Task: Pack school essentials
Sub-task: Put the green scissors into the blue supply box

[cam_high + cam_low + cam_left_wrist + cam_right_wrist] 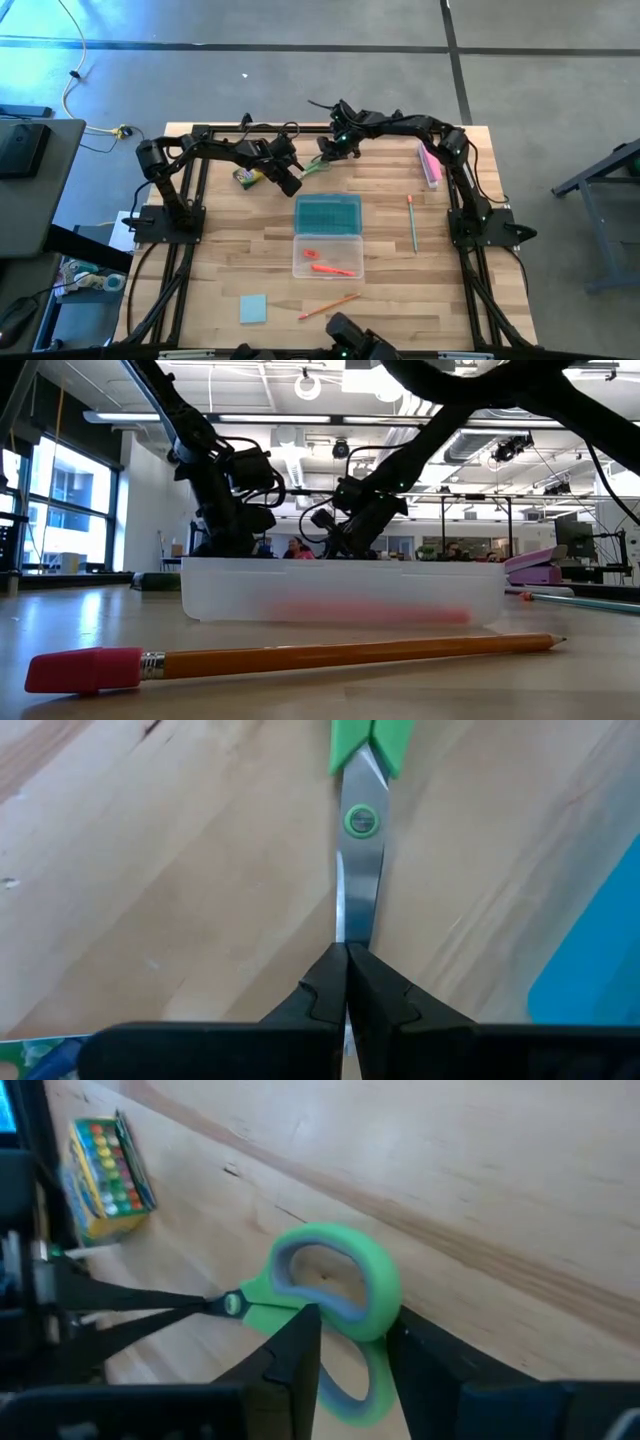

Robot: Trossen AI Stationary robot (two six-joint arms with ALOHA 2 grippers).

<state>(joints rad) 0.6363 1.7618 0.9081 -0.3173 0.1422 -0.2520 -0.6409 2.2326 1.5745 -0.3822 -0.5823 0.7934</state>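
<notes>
Green-handled scissors [314, 165] are at the far middle of the table, between my two grippers. My left gripper [293, 184] is shut on their blades. My right gripper [331, 153] has its fingers part open around the green handle [335, 1275]. The yellow-green crayon box [247, 177] lies on the table just left of the left gripper. An orange pen [335, 270] and a tiny red piece [311, 254] lie inside the clear case [300, 262]. My left gripper pinches the two closed blades near their tip [346, 932] between its fingers. It slants down from the table's left, and the blades run on straight ahead of the fingers. My right gripper has one handle loop [352, 1380] between its two fingers. It slants down from the far right. One finger [425, 1355] lies against the loops' outer curve, the other [298, 1345] near the handle's neck.
The teal lid [328, 212] lies just near of the scissors, with the clear case in front of it. A thin green pencil [412, 222] and a pink bar [428, 163] are at the right. An orange pencil [328, 306] and a light-blue note pad [253, 308] lie by the near edge.
</notes>
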